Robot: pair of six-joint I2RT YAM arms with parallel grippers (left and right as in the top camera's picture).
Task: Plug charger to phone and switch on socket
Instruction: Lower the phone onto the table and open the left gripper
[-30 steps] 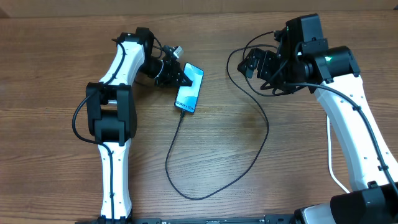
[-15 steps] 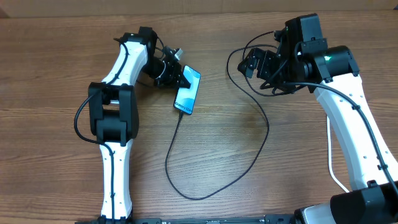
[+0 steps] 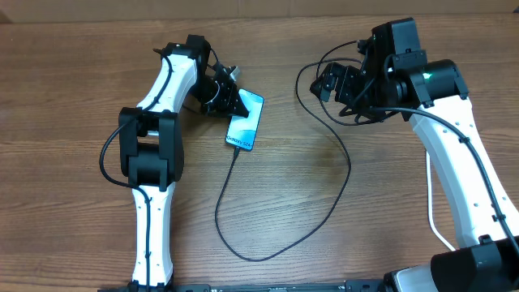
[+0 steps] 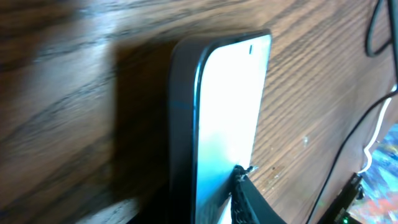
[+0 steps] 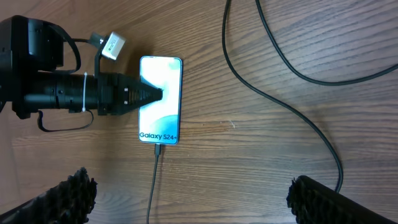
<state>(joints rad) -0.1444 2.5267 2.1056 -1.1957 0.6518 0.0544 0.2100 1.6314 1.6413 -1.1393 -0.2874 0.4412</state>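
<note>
Near the front of the table [image 3: 340,259], the charger [image 3: 247,257] curved up, its tip at the bottom end of the phone [image 3: 246,122]. Beyond, the left gripper [image 3: 238,103] touched the phone's side; whether it was clamped I cannot tell. Farther right, the right gripper [image 5: 191,185] hung spread wide, empty
</note>
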